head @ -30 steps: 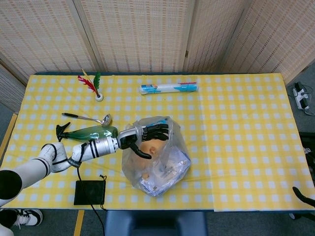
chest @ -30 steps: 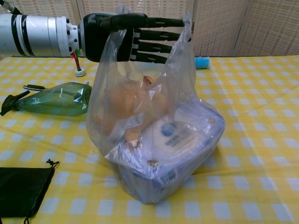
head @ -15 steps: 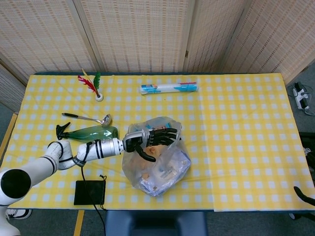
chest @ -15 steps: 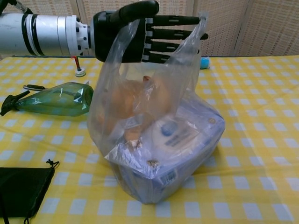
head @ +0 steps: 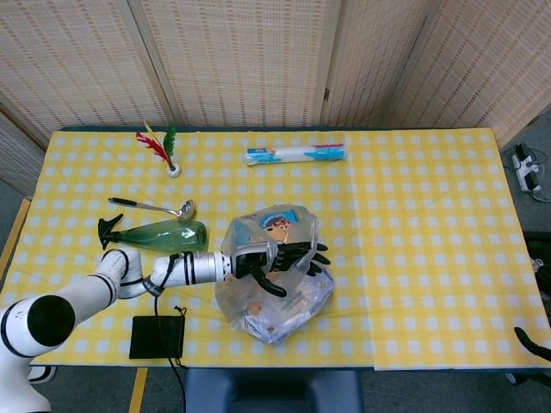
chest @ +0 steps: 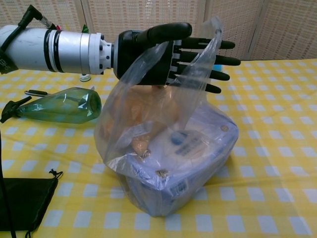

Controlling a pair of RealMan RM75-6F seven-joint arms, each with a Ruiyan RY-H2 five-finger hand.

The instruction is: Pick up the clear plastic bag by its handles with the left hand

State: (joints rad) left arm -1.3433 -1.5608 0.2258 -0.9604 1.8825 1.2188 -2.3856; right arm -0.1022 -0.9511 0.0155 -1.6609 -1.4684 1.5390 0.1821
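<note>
Left hand [chest: 168, 54] threaded through handles of clear plastic bag [chest: 168, 148], fingers [chest: 218, 60] straight, gripping nothing. Bag resting on desk [chest: 277, 148]; closing and lifting left.

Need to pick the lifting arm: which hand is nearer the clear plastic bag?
Left. The left hand is threaded through the clear plastic bag handles, fingers straight, not curled. The right hand shows only at the right edge of the head view.
</note>
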